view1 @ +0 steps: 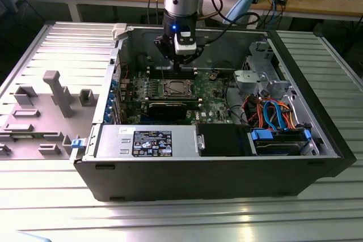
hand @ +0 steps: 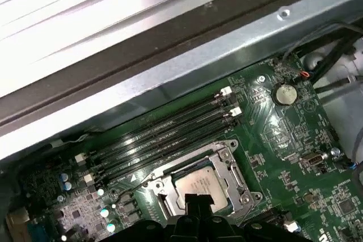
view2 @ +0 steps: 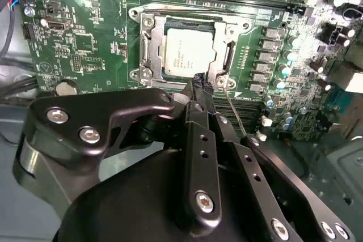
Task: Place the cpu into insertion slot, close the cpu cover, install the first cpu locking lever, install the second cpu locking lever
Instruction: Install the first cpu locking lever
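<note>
The cpu [view2: 190, 49] lies flat in the insertion slot [view2: 227, 55] on the green board, its silvery top showing. The silver cpu cover [view2: 148, 46] lies down around it, framing the chip. My gripper [view2: 201, 85] is shut, its black fingertips pressed together just off one corner of the socket. A thin metal locking lever [view2: 233, 114] runs out from that corner beside the fingers. In the first wrist view the cpu [hand: 201, 181] sits right past the gripper [hand: 195, 201]. In the exterior view the gripper [view1: 177, 65] hangs over the socket [view1: 176, 89] inside the open computer case.
Long black memory slots [hand: 164, 134] run beside the socket. A black graphics card [view1: 173, 109] lies on the near side. The case wall [hand: 170, 72] rises behind the memory slots. Drive cages and coloured cables [view1: 272, 111] fill the exterior view's right.
</note>
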`<state>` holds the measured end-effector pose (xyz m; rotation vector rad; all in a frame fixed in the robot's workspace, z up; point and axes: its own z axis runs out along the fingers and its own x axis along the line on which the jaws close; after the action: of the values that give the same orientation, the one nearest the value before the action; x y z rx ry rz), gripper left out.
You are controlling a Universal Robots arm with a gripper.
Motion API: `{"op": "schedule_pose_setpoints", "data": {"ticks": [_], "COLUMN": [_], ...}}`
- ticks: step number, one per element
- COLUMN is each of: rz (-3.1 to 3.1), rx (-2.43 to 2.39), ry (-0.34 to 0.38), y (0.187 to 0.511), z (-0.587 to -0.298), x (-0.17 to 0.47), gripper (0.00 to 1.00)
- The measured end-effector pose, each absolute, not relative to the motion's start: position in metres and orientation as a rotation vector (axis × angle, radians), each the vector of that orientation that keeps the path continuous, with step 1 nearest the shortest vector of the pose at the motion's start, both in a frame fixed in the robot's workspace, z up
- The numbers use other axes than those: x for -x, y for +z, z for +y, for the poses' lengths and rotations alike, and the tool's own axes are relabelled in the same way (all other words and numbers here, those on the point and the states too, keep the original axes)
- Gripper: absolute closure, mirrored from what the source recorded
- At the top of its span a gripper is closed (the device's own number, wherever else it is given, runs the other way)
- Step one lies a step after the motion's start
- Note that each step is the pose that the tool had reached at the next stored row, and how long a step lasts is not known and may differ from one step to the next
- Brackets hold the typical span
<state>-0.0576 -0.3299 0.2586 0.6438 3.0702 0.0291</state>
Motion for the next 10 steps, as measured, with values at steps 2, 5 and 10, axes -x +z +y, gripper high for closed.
{"op": "schedule_pose_setpoints", "data": {"ticks": [2, 5, 10], "rz": [3.084, 3.099, 3.117], "rx": [-0.575, -0.490, -0.365], "ry": [0.029, 0.029, 0.029], "y": [0.2585, 0.2584, 0.2583], "z": [-0.3301, -0.3301, -0.3301], "x": [0.0576, 0.0576, 0.0576], "gripper": [0.89, 0.89, 0.89]}}
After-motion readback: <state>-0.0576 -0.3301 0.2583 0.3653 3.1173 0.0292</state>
